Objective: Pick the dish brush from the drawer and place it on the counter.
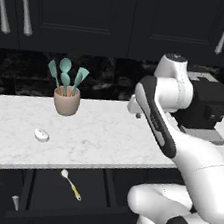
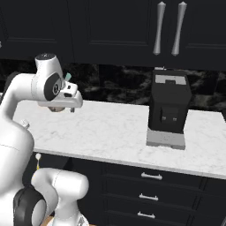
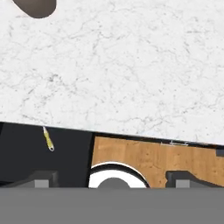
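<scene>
One light, stiff brush [image 1: 70, 184] lies in the drawer [image 1: 47, 188]; probably best pinched mid-handle; jaws spread, empty.

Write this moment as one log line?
gripper: open, empty, above counter | dish brush: in open drawer | not yet picked

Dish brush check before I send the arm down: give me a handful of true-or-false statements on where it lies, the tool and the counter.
1. The dish brush lies in the open drawer. True.
2. The tool is shut on the brush. False: its tips stand wide apart with nothing between them, above the counter.
3. The teal spatulas stand in a cup on the counter. True.
4. The small white lump lies in the drawer beside the brush. False: it lies on the counter.
5. The black machine stands on the counter. True.
</scene>
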### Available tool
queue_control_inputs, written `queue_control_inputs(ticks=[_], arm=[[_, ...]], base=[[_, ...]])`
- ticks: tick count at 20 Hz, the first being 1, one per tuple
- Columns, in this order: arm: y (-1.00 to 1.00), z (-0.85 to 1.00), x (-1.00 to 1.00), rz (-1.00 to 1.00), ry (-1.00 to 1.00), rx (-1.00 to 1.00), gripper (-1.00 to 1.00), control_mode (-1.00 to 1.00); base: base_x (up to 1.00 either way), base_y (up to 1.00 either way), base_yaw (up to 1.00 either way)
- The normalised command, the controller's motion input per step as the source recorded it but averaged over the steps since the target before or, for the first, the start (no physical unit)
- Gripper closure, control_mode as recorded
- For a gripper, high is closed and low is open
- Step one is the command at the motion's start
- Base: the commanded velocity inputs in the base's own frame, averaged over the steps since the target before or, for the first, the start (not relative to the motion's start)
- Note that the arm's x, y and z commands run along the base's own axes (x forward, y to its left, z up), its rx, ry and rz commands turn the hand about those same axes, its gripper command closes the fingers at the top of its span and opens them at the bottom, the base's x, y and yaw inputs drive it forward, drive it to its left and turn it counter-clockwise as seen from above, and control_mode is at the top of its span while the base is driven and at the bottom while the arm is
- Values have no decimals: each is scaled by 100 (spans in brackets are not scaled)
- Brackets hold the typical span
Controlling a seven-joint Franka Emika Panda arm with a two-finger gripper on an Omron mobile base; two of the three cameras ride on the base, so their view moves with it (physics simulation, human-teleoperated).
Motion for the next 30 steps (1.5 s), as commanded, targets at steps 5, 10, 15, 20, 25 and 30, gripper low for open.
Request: queue_control_inputs(ticks=[5,10,15,20,25,30], arm=[[66,-62,-51,0,0,-2,-100,-100],[59,-48,-36,0,9,1,-100,-100],[52,-35,-34,0,7,4,-100,-100],[51,-24,-31,0,4,0,-100,-100],[49,-30,-10,0,8,0,-100,-100],[44,-40,-4,0,4,0,-100,-100]], base=[[0,0,0],[0,0,0],[0,0,0],[0,0,0],[0,0,0],[0,0,0]])
